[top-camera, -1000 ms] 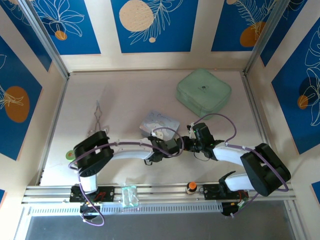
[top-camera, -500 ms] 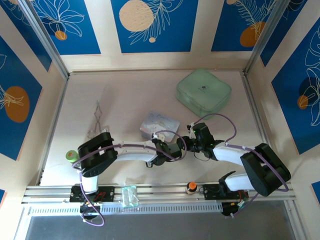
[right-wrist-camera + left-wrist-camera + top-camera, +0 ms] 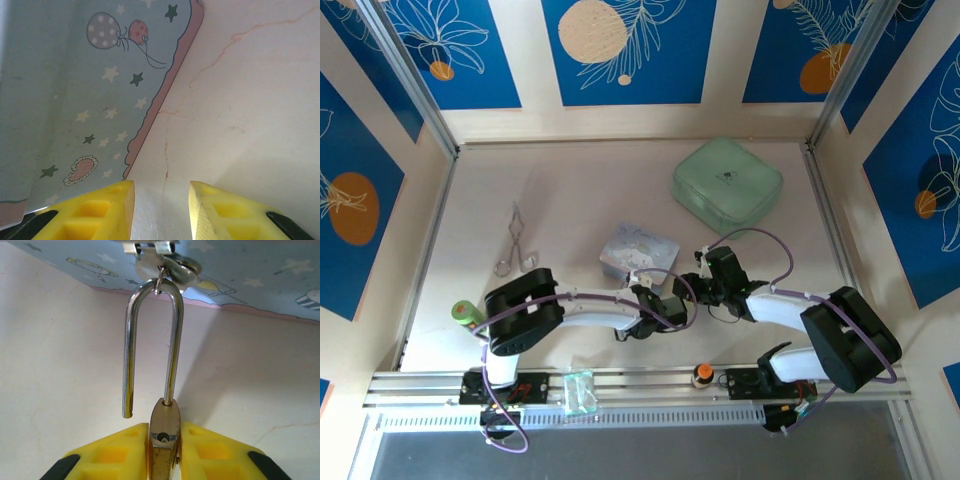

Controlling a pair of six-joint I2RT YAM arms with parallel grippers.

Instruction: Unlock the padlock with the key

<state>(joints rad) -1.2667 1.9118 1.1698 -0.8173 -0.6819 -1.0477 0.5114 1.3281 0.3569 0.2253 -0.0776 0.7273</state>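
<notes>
The left gripper (image 3: 165, 456) pinched the padlock (image 3: 164, 427) by its brass body, one shackle leg sprung free and the loop apparently hooked through the clasp of the blue tin (image 3: 260, 285). To its right, the right gripper (image 3: 161, 200) hovered beside that tin, fingers spread and empty.

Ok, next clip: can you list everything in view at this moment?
padlock: one, brass body, silver shackle with one leg free, hooked through the tin's clasp
tin: one, pale blue with balloons and stars, table centre
forceps: one, silver, left side of the table
pouch: one, pale green, far right
green object: one, near left edge, too small to identify
orange-topped object: one, on the near rail
table: one, cream
left gripper: yellow fingers, shut on the padlock body
right gripper: yellow fingers, open, beside the tin, holding nothing
</notes>
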